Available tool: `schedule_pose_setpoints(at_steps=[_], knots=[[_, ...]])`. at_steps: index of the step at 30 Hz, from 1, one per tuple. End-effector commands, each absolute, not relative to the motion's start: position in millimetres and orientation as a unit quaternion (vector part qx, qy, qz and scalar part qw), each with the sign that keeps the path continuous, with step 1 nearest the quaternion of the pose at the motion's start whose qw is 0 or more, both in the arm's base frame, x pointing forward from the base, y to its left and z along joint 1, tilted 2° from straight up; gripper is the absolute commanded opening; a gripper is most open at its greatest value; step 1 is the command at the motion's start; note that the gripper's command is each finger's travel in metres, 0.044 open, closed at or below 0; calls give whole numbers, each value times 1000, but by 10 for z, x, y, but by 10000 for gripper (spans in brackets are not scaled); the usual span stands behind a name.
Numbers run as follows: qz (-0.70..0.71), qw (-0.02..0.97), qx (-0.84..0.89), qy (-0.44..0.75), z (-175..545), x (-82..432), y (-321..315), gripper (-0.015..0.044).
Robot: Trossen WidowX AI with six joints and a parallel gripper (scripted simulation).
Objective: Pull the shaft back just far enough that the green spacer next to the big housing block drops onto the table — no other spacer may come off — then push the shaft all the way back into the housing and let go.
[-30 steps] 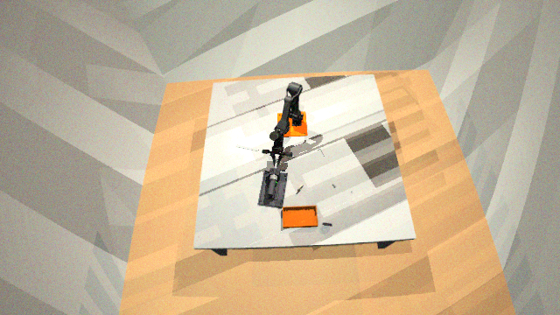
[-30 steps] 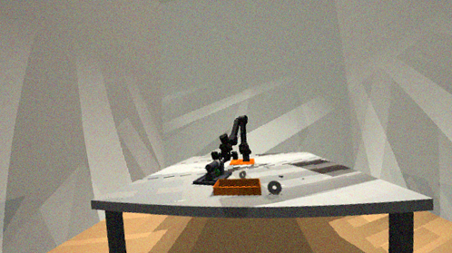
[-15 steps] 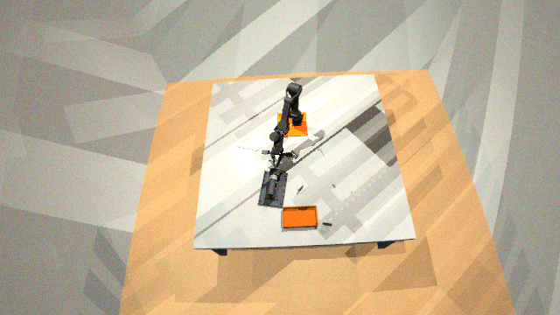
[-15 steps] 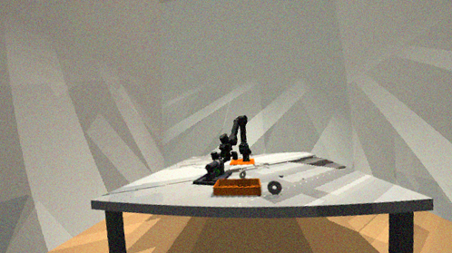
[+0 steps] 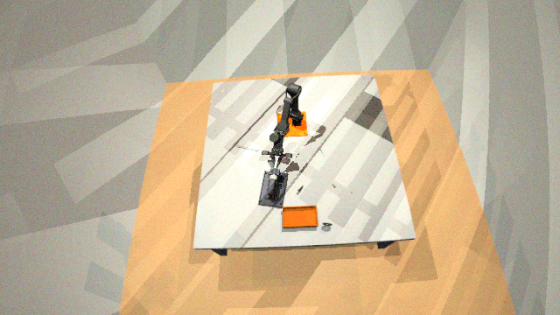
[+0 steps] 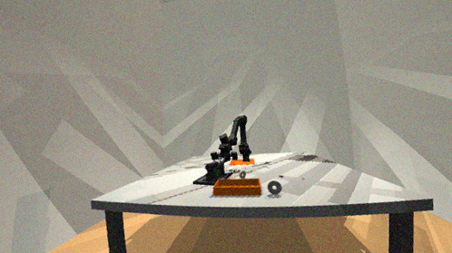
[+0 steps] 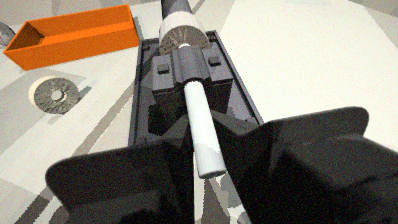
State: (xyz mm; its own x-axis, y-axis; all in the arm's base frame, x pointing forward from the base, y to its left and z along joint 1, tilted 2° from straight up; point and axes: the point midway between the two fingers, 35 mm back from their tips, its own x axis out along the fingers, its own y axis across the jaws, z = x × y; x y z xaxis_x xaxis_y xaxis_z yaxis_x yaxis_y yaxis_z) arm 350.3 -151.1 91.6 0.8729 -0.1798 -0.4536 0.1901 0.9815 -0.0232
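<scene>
My gripper (image 7: 198, 117) is shut on the white shaft (image 7: 200, 107), whose free end sticks out between the fingers. The shaft runs through a dark support block (image 7: 190, 65). Behind the block a pale spacer with a brownish face (image 7: 184, 36) (image 5: 274, 177) sits around the shaft line. The big dark housing (image 7: 176, 6) (image 5: 272, 192) stands farther back on the dark base plate (image 5: 264, 202) (image 7: 136, 110). A small green patch (image 6: 218, 172) shows at the housing in the exterior view. Whether the green spacer hangs on the shaft cannot be told.
An orange tray (image 5: 299, 206) (image 6: 237, 189) (image 7: 82, 46) stands beside the base plate. A grey ring (image 5: 300, 189) (image 7: 44, 94) stands on the table between my arm and the tray. Another grey ring (image 5: 326, 224) (image 6: 269, 188) (image 7: 5, 35) stands past the tray.
</scene>
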Motion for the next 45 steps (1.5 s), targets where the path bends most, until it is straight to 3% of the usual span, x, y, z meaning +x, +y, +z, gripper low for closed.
schedule_pose_setpoints(at_steps=[1, 39, 45], knots=[[-95, 968, 12, 233, 916, 3536, -1517, 0], [-95, 968, 12, 233, 927, 3636, -1535, 0], [-96, 967, 12, 234, 920, 3596, -1530, 157]])
